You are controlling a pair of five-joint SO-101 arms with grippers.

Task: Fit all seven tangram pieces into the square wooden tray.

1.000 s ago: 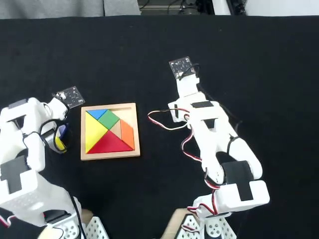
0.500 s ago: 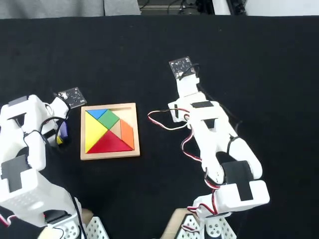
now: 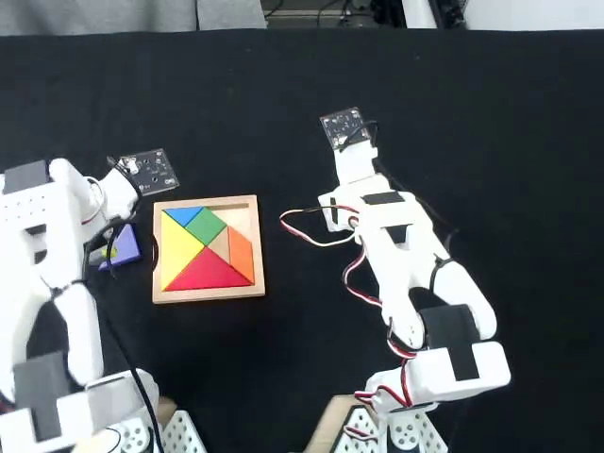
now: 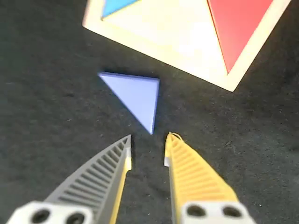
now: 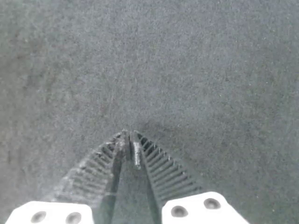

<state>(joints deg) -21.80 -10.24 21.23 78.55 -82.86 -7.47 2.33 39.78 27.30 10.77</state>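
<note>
While the left claw (image 4: 148, 136) hung open beside the purple triangle (image 4: 135, 93), which lay on the counter (image 4: 51, 116) just outside the wooden tray (image 4: 196, 71), a crooked pinch could have flicked it away.

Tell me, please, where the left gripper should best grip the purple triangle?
Probably from straight above, pinching two edges near its middle: the purple triangle lies flat, apart from the tray, with its sharp tip toward the open left gripper.

surface: black cloth (image 3: 491, 113) | far edge: grey fabric (image 3: 113, 14) | beside it: dark cables (image 3: 311, 11)
</note>
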